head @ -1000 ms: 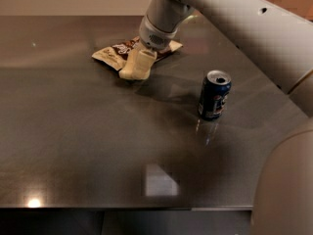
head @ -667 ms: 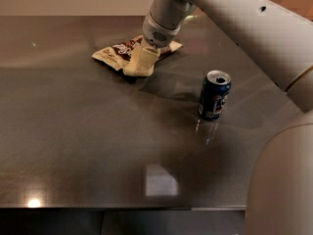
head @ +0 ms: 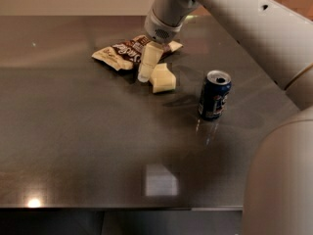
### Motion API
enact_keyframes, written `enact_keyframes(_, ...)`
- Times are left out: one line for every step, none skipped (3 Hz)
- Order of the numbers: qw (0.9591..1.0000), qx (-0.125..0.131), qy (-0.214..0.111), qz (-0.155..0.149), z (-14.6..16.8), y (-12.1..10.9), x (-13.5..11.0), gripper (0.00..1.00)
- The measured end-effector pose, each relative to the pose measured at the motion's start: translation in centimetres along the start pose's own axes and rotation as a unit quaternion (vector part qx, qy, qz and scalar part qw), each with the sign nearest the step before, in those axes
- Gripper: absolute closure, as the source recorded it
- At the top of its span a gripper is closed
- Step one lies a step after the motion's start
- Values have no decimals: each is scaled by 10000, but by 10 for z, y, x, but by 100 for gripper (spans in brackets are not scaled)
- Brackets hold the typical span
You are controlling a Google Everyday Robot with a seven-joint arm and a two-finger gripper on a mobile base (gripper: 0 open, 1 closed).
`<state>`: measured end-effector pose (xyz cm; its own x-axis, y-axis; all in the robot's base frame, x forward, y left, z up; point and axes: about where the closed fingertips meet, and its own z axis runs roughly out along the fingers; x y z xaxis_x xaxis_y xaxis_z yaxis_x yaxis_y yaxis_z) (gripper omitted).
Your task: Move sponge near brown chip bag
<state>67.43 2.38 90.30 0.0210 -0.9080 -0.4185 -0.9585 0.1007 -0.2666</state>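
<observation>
The pale cream sponge (head: 164,78) lies on the dark table (head: 88,131), just in front of the right end of the brown chip bag (head: 121,53). The bag is flat and crinkled, with a dark middle, white lettering and cream ends. My gripper (head: 153,74) reaches down from the upper right and stands over the sponge's left side, open. One cream finger (head: 147,61) shows beside the sponge, its tip near the table. The other finger is hidden.
A blue soda can (head: 214,95) stands upright to the right of the sponge. My arm (head: 230,18) crosses the upper right of the view, and its bulk (head: 279,180) fills the lower right corner. The table's front edge runs along the bottom.
The sponge was held in the gripper just above the table by the bag. Now it rests on the table and the gripper has opened beside it.
</observation>
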Motion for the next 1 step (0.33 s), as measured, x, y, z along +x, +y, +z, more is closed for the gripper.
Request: enact_keyframes(10000,-1,0,0,0,0,0,0)
